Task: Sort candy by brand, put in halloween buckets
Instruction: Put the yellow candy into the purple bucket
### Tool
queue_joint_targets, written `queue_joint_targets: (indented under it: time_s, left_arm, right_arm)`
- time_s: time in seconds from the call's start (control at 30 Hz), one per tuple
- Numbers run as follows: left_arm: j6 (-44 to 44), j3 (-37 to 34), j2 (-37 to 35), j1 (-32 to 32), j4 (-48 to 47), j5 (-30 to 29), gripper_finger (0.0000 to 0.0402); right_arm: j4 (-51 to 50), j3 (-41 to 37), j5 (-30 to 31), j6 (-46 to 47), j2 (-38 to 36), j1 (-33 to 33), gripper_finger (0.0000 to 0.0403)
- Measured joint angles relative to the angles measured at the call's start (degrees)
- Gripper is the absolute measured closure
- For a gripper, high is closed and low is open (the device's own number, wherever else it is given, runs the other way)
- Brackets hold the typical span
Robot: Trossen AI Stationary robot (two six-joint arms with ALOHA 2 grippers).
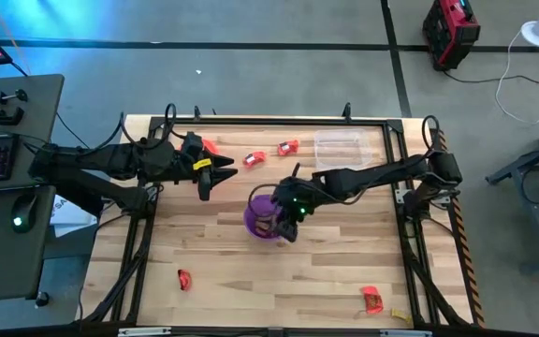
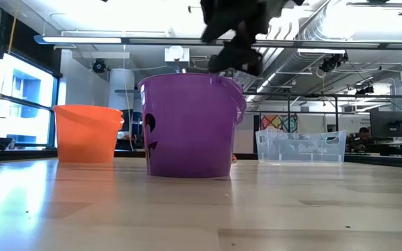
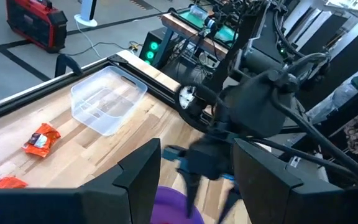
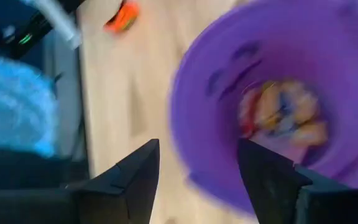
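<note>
Purple bucket [image 1: 263, 218] stands mid-table directly beneath your right gripper [image 1: 288, 227], whose fingers stand apart and hold nothing; inside it you can see several wrapped candies [image 4: 281, 115]; your left gripper [image 1: 204, 192] waits beside it with fingers apart, also holding nothing; the orange bucket [image 2: 86, 132] stands farther back; 5 loose candies lie scattered on the wood, 2 [image 1: 288, 147] near the clear tub [image 1: 338, 145].

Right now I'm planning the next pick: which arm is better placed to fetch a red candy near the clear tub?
Probably the left. Its open gripper hangs beside the two red candies by the clear tub, with nothing between the fingers. The right gripper, open, is over the purple bucket.
</note>
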Motion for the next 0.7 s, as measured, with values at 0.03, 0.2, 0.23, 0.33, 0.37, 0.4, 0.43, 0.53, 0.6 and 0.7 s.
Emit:
queue_joint_targets:
  time_s: [0.03, 0.2, 0.23, 0.33, 0.37, 0.4, 0.43, 0.53, 0.6, 0.7]
  left_arm:
    - [0.5, 0.0, 0.0, 0.0, 0.0, 0.0, 0.0218]
    - [1.8, 0.0, 0.0, 0.0, -0.1, 0.0, 0.0218]
    - [1.8, 0.0, 0.0, 0.0, -0.1, -0.1, 0.0218]
    - [1.9, 0.0, 0.0, 0.0, -0.4, -0.1, 0.0218]
    - [1.8, 0.0, 0.0, 0.0, -0.6, -0.1, 0.0218]
    - [1.6, 0.0, 0.0, 0.0, -0.8, 0.0, 0.0218]
    - [1.4, 0.0, 0.3, 0.0, -0.7, 0.1, 0.0218]
    - [0.8, 0.0, 1.6, 0.6, -1.1, 2.4, 0.0218]
    - [0.9, -0.7, 3.1, 1.0, -0.2, 4.5, 0.0218]
    - [-1.0, -4.1, 5.5, 1.5, 1.7, 7.3, 0.0218]
  right_arm:
    - [-1.2, 0.0, -0.9, 0.1, -0.4, 0.5, 0.0194]
    - [-7.7, 0.0, 3.7, 0.4, -3.6, 3.6, 0.0194]
    - [-8.6, 0.0, 5.5, 0.6, -4.7, 4.3, 0.0195]
    - [-12.6, 0.0, 12.7, 2.1, -8.5, 6.4, 0.0198]
    - [-14.1, 0.0, 15.3, 3.2, -9.8, 6.9, 0.0199]
    - [-16.1, 0.0, 17.9, 4.5, -10.9, 7.5, 0.0199]
    - [-18.6, 0.0, 20.2, 6.2, -11.9, 8.0, 0.0199]
    - [-25.8, -0.2, 24.1, 11.5, -14.2, 8.9, 0.0199]
    - [-28.8, -1.9, 24.2, 15.1, -15.6, 9.2, 0.0199]
    - [-28.9, -6.5, 19.8, 20.2, -17.4, 10.4, 0.0199]
